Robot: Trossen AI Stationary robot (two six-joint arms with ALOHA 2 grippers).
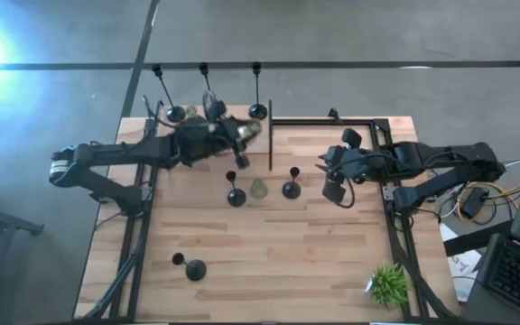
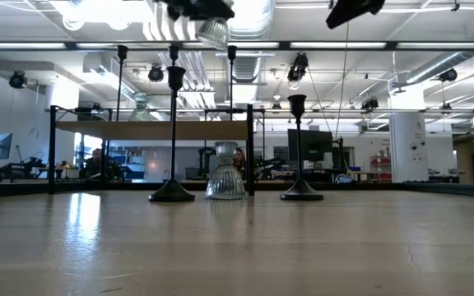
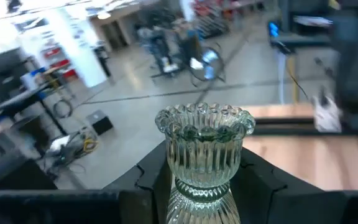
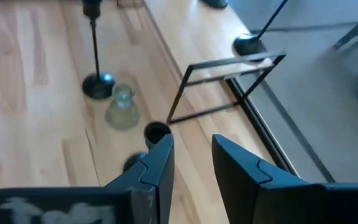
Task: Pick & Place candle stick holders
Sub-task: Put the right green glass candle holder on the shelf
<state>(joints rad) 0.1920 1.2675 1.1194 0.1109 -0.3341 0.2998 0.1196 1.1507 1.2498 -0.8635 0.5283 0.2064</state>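
Ribbed, pale-green clear glass candle holder point(image 3: 204, 146), scalloped at the rim, clamped upright between the dark fingers point(image 3: 263, 183) of the left gripper point(image 1: 245, 133); the fingers press against both sides of its body. In the high view this gripper sits above the far part of the wooden table point(image 1: 269, 271), near the thin black rectangular frame point(image 1: 271, 135) that stands on the boards; in the low view the held glass shows at the top edge, clear of the tabletop.

Second glass holder point(image 1: 258, 189) of the same kind, standing at mid-table between two black candle holders with round bases and thin stems: one point(image 1: 235, 194) just to its left, one point(image 1: 292, 187) just to its right. In the low view all three stand upright in a row, the left black one taller than the right.

Three tall black holders point(image 1: 256, 110) stand along the far edge of the table, the leftmost two partly behind the left arm. One further black holder point(image 1: 193, 268) stands upright on the near left boards.

Right gripper point(image 1: 334, 185), raised above the table just right of the right-hand black holder; its fingers point(image 4: 160, 165) stand parted with a clear gap and hold nothing.

Small green potted plant point(image 1: 387, 284) at the near right corner.
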